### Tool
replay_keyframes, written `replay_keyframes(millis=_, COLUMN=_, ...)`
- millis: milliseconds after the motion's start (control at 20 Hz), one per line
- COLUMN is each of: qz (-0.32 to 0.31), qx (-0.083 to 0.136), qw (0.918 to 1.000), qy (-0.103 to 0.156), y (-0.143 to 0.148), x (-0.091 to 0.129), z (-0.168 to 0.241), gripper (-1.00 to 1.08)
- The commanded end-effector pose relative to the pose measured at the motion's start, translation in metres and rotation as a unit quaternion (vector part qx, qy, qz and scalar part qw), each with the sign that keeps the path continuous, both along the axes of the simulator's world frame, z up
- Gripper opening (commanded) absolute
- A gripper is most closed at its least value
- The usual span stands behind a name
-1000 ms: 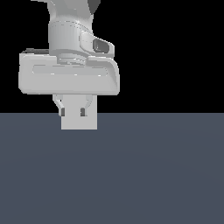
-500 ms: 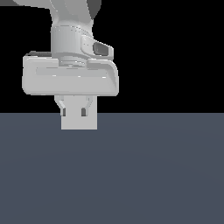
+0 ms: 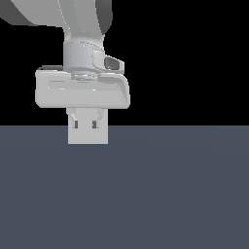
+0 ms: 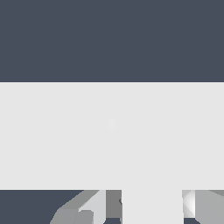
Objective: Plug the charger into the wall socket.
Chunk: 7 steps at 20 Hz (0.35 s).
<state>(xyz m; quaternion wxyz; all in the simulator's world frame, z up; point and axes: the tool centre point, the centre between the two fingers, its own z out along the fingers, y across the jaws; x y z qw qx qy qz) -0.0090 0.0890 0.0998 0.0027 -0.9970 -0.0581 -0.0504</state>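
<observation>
Charger [image 3: 88, 134] sits pinched between my gripper [image 3: 87, 124] fingers, hanging low over the dark floor [image 3: 170, 194]; I hold it clamped so it can be carried; wall socket in view behind the gripper

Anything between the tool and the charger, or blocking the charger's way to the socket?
Nothing visible between them: the tool sits right at the charger. The socket shows as a pale block behind the fingers, but that path cannot be judged. The exterior view shows the pale socket block near the charger.
</observation>
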Motion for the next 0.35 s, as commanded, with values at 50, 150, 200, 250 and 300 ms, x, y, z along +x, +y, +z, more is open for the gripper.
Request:
replay_keyframes(millis=50, qz=0.000, qx=0.000, qw=1.0000, qy=0.000, y=0.0008, x=0.0064, z=0.0001, gripper=-1.00)
replay_keyframes(millis=150, qz=0.000, qx=0.000, qw=1.0000, qy=0.000, y=0.0009, x=0.0077, z=0.0002, gripper=-1.00)
replay_keyframes(millis=200, qz=0.000, qx=0.000, qw=1.0000, qy=0.000, y=0.0010, x=0.0078, z=0.0002, gripper=-1.00)
replay_keyframes(millis=250, qz=0.000, qx=0.000, qw=1.0000, qy=0.000, y=0.0009, x=0.0076, z=0.0002, gripper=-1.00)
replay_keyframes(millis=300, qz=0.000, qx=0.000, qw=1.0000, qy=0.000, y=0.0009, x=0.0075, z=0.0002, gripper=-1.00)
